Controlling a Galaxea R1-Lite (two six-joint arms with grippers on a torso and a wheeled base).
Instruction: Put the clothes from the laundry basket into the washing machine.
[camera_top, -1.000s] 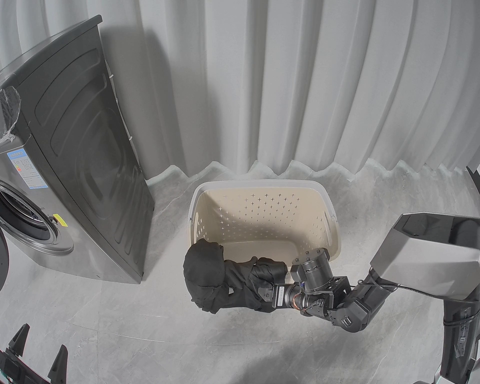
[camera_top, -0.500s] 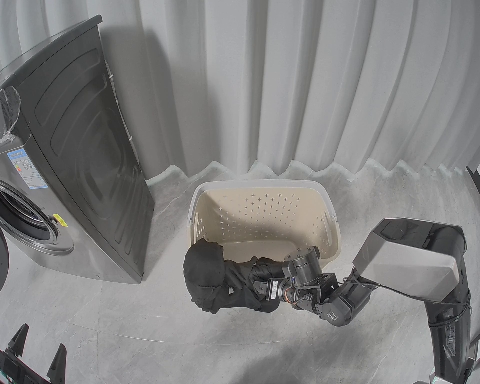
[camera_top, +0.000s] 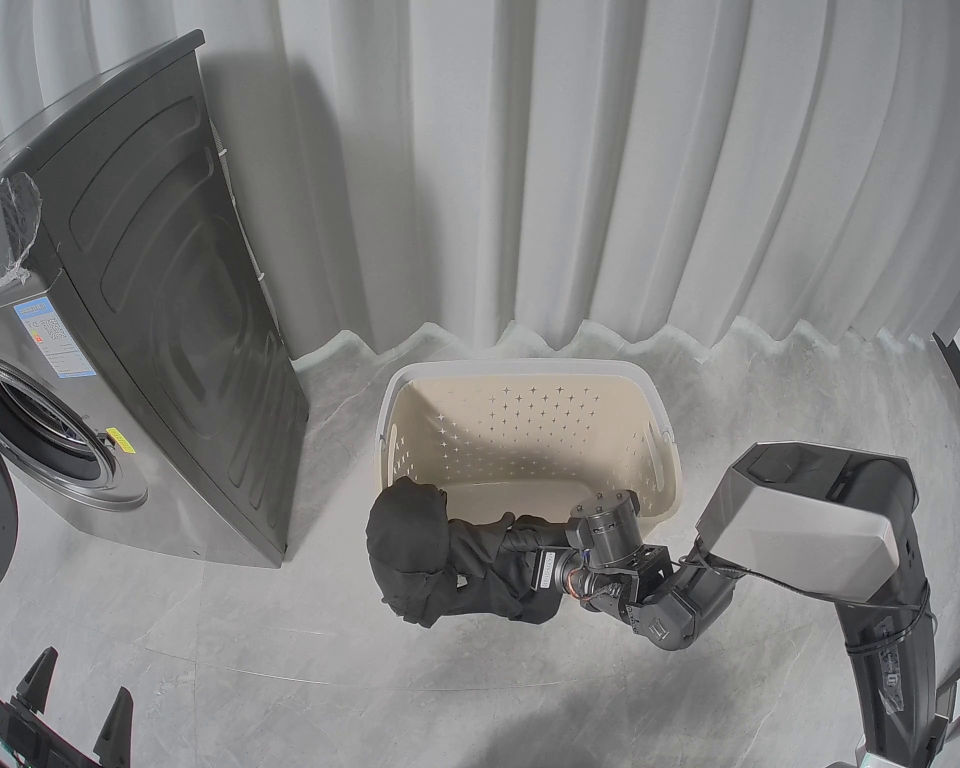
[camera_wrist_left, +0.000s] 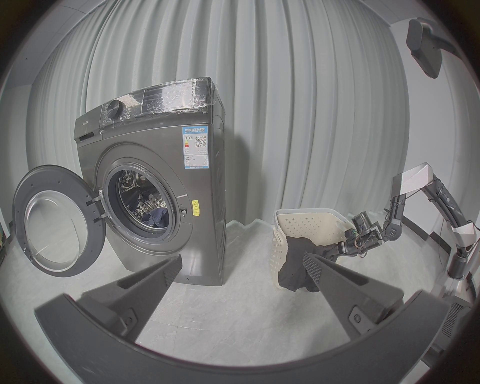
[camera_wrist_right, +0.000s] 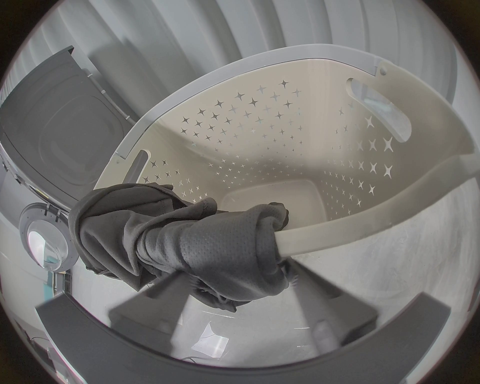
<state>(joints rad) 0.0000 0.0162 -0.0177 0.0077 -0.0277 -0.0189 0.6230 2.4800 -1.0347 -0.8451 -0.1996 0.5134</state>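
Evidently mid-pickup, the fingers (camera_wrist_right: 160, 305) of the right gripper (camera_wrist_right: 237, 272) are half closed and still closing, with the dark garment (camera_wrist_right: 220, 240) between them, draped over the laundry basket (camera_wrist_right: 360, 225) rim; next they should probably finish closing, lift it clear, and carry it to the open washing machine (camera_wrist_left: 150, 200), well away from them.

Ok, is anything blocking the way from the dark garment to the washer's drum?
Nothing visible. The garment hangs over the basket rim; bare floor runs to the washer, whose door is swung open.
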